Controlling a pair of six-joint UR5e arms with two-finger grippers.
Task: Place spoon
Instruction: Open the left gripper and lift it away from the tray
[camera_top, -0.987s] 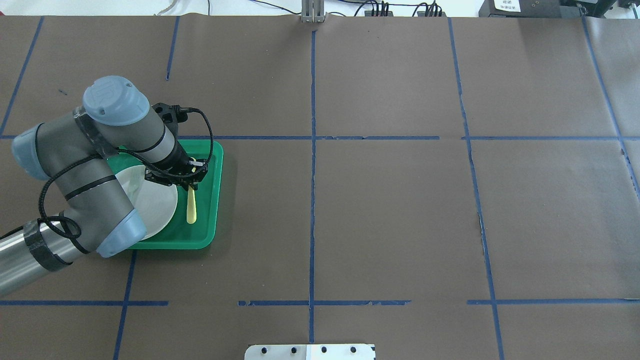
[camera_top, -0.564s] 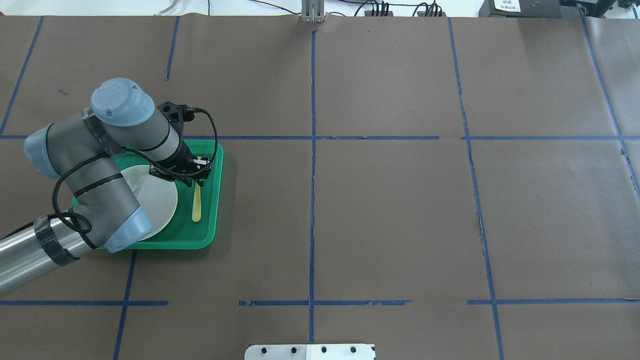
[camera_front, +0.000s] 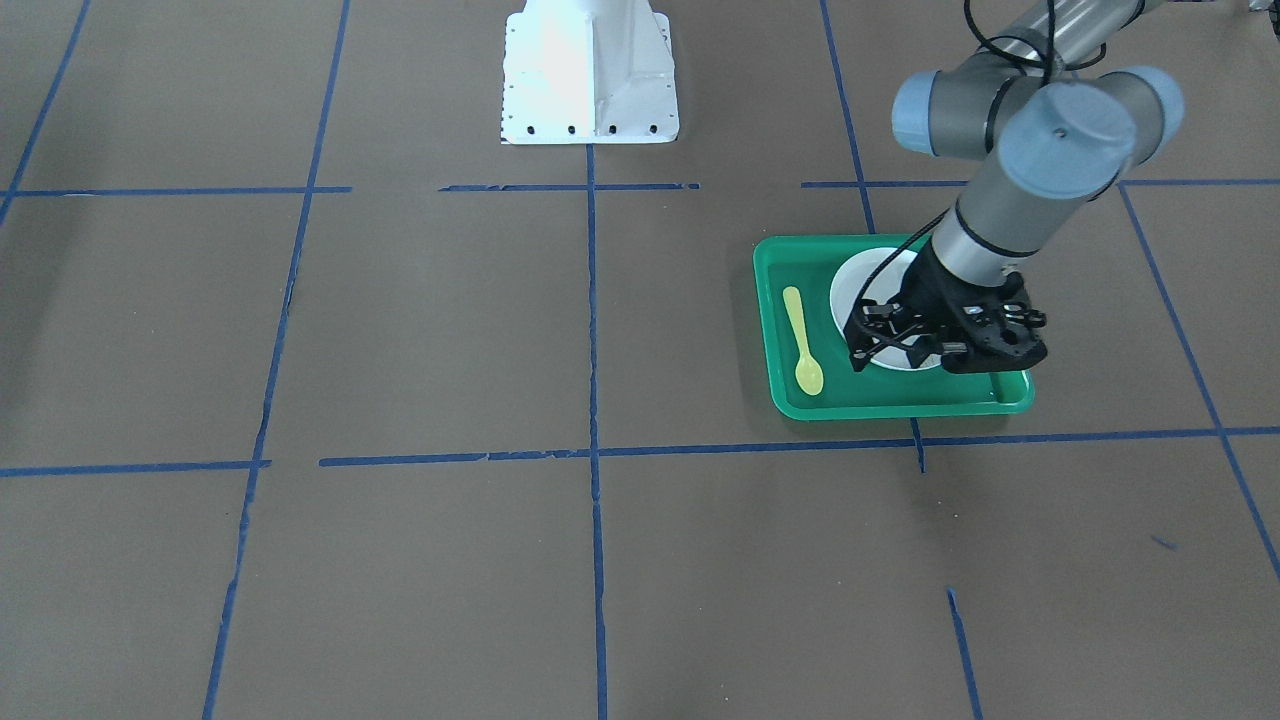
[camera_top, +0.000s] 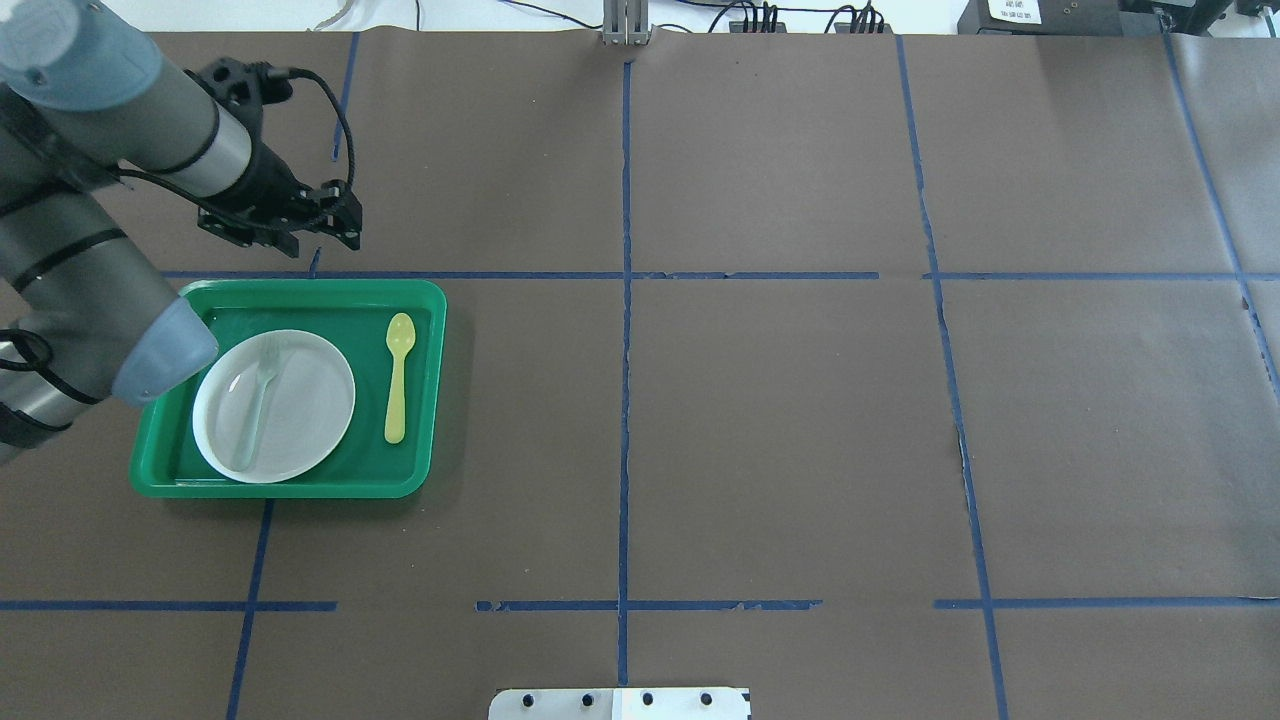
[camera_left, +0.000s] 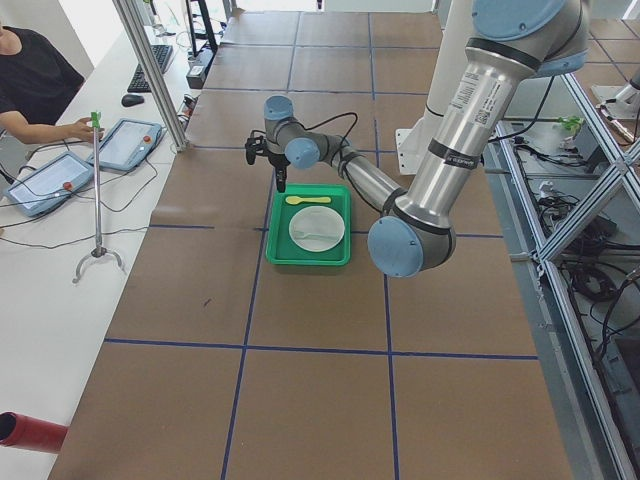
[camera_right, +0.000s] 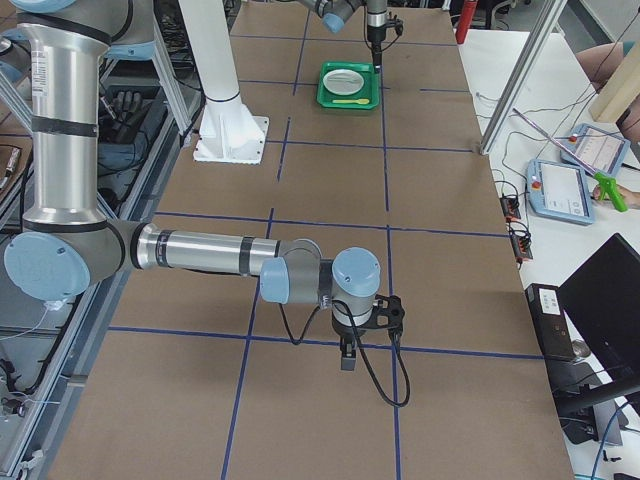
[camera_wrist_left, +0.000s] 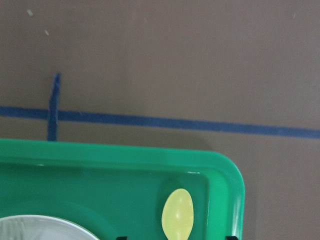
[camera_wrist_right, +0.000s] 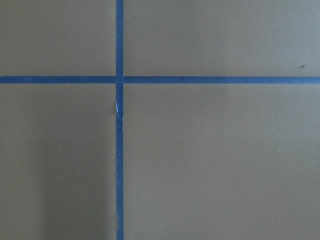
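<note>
The yellow spoon (camera_top: 398, 378) lies flat in the green tray (camera_top: 432, 400), to the right of the white plate (camera_top: 300, 400), with its bowl toward the far edge. It also shows in the front view (camera_front: 803, 340) and the left wrist view (camera_wrist_left: 177, 220). My left gripper (camera_top: 320, 243) is open and empty. It is raised above the table just beyond the tray's far edge. My right gripper (camera_right: 345, 358) shows only in the exterior right view, well above a tape line far from the tray. I cannot tell whether it is open or shut.
A pale grey-green fork (camera_top: 255, 400) lies on the plate. The tray sits on brown paper marked with blue tape lines (camera_top: 625, 300). The robot's white base plate (camera_front: 588, 70) is at the table's near edge. Operators' tablets (camera_left: 125, 145) lie beyond the far side.
The left gripper has let go of the spoon, risen and moved back past the tray's far edge. The spoon stays lying in the tray beside the plate.
</note>
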